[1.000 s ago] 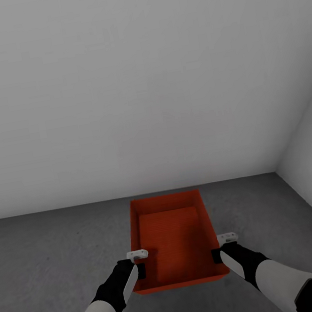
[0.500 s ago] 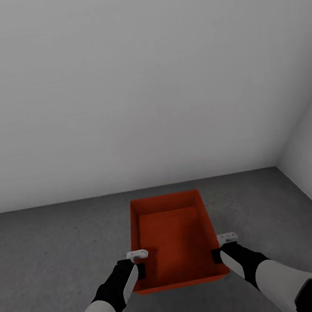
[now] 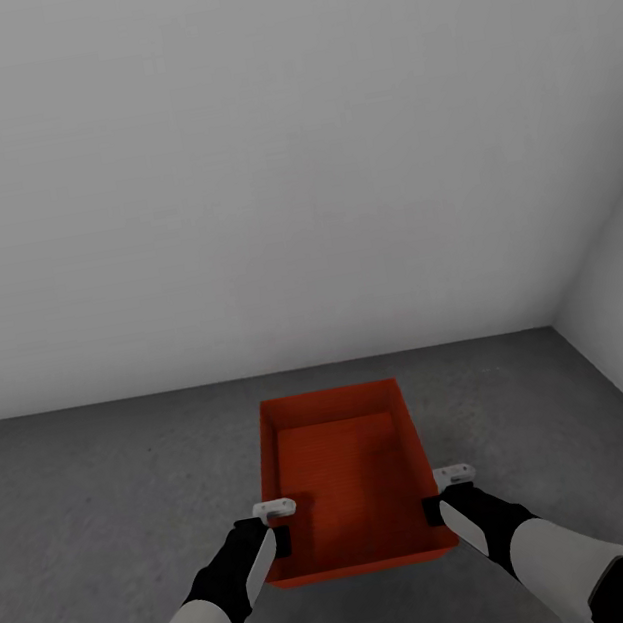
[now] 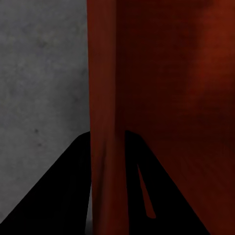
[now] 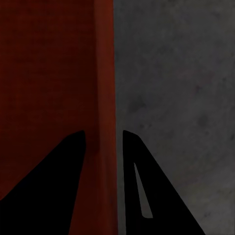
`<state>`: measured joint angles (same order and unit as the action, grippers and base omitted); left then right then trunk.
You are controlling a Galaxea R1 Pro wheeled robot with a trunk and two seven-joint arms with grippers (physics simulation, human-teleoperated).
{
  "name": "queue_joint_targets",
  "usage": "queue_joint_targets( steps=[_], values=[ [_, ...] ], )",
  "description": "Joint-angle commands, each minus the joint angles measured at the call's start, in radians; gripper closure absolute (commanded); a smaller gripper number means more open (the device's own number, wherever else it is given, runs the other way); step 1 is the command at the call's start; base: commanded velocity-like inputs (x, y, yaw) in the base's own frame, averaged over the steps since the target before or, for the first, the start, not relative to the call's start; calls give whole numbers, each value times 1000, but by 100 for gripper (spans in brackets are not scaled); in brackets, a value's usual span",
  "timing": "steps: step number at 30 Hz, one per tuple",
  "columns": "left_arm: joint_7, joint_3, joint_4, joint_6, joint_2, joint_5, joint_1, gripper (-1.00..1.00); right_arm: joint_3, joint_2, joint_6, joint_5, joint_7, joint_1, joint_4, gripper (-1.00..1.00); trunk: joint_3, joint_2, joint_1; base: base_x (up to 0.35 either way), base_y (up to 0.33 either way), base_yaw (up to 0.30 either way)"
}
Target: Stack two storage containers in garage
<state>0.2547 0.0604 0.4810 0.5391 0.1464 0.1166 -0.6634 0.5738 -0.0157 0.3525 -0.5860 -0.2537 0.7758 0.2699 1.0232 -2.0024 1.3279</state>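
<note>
garage: grey concrete floor [image 3: 111, 507], pale wall [image 3: 275, 155] | container [image 3: 345, 478] carried between arms | left gripper [image 3: 275, 530], right gripper [image 3: 437, 501] each pinched a side wall for level two-handed carry

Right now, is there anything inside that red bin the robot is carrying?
The storage container looks empty: its ribbed red bottom shows bare from the head view. The near strip behind the front wall is hidden. The grey floor directly beneath it is covered too.

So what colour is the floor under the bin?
Dark grey, speckled concrete floor, clearest in the head view around the bin.
</note>
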Motion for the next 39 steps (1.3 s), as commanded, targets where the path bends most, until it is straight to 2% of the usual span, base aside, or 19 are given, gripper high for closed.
queue_joint_targets(
  steps=[1, 11, 22, 29, 39],
  values=[
    [17, 9, 2, 2, -2, 25, -1, 100, 20, 17, 3, -18, -16, 0, 3, 100, 4, -7, 4, 0, 0, 0],
    [17, 9, 1, 2, -2, 25, -1, 100, 20, 17, 5, -18, -16, 0, 3, 100, 35, -77, 42, 0, 0, 0],
    [18, 9, 1, 2, -2, 25, -1, 100, 20, 17, 5, -18, -16, 0, 3, 100, 35, -77, 42, 0, 0, 0],
    [18, 8, 1, 2, -2, 25, -1, 100, 20, 17, 5, -18, -16, 0, 3, 100, 57, -126, 69, 0, 0, 0],
    [18, 8, 2, 2, -2, 25, -1, 100, 20, 17, 5, -18, -16, 0, 3, 100, 57, -126, 69, 0, 0, 0]
  ],
)
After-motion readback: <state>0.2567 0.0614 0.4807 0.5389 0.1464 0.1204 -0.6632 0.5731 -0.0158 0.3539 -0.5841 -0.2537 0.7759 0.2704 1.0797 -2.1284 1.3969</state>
